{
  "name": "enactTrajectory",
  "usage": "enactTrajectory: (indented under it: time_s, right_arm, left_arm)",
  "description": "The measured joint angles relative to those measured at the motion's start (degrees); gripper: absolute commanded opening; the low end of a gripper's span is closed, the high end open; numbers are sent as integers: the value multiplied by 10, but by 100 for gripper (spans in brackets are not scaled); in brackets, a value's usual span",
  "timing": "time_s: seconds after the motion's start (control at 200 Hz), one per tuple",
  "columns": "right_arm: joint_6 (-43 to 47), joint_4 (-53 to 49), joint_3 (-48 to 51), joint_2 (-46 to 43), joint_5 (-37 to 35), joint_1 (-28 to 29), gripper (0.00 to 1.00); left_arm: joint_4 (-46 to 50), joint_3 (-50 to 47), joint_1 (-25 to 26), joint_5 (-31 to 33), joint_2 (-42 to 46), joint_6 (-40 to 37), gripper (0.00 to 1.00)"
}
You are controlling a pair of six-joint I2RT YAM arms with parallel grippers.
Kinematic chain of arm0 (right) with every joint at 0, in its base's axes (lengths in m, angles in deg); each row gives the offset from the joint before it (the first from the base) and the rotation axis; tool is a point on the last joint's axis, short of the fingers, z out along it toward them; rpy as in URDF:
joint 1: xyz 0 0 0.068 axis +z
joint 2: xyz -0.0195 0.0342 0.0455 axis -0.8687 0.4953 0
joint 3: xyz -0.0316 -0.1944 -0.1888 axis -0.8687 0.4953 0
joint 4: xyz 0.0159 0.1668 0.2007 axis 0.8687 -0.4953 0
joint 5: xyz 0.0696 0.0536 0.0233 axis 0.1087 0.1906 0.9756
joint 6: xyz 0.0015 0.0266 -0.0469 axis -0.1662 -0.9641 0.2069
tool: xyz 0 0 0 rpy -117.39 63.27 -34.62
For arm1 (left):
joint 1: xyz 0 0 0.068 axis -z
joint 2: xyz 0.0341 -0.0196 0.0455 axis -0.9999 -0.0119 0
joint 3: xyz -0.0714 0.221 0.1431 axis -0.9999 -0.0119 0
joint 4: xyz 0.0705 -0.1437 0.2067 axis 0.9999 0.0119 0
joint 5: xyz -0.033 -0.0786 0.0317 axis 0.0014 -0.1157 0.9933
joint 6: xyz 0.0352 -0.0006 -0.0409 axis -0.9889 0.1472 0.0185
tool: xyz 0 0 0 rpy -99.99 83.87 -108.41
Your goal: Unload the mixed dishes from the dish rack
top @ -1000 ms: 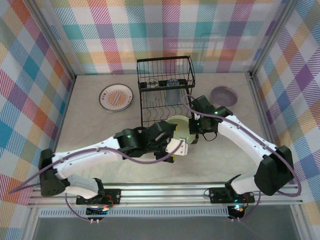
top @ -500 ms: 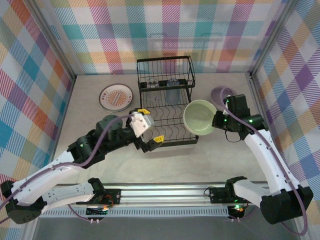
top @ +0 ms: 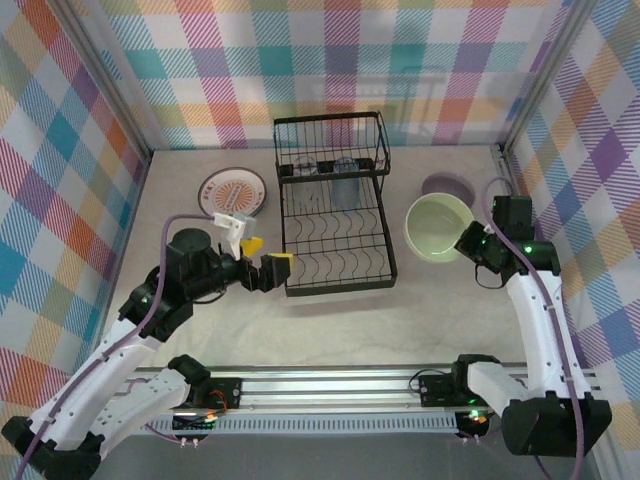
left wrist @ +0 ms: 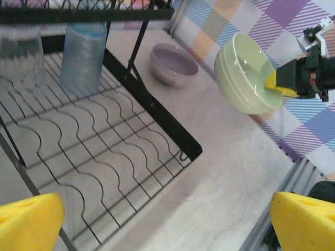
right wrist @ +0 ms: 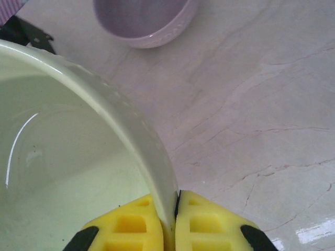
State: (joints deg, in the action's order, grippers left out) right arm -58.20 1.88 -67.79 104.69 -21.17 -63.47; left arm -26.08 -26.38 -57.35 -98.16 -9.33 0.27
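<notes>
The black wire dish rack (top: 335, 215) stands mid-table with a clear glass tumbler and a pale blue cup in its raised basket; its lower slots (left wrist: 104, 151) are bare. My right gripper (top: 468, 243) is shut on the rim of the pale green bowl (top: 438, 227), holding it above the table right of the rack. The yellow pads (right wrist: 209, 225) pinch that rim (right wrist: 157, 172). The lavender bowl (top: 447, 187) rests on the table just behind. A white plate with orange pattern (top: 232, 194) lies left of the rack. My left gripper (top: 262, 262) hangs open and empty by the rack's front-left corner.
Checked walls close in the table on the left, back and right. A metal rail (top: 330, 385) runs along the near edge. Bare tabletop (top: 400, 320) lies in front of the rack and beside the orange-patterned plate.
My right gripper carried the green bowl from over the rack's right side to the right, beside the lavender bowl. The left arm pulled back from the rack's front to its left side.
</notes>
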Motion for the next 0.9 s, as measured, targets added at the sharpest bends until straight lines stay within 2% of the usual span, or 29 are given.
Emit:
enactTrajectory:
  time_s: [0.165, 0.5, 0.9]
  right_arm:
    - [-10, 14, -40, 74, 3, -18, 0]
    - [-16, 53, -165, 277, -13, -36, 0]
    - [-25, 47, -332, 470, -38, -37, 0]
  left_arm:
    - [-1, -52, -11, -16, 46, 28, 100]
    - [-17, -71, -21, -33, 90, 33, 100]
    - [-31, -83, -21, -61, 97, 45, 100]
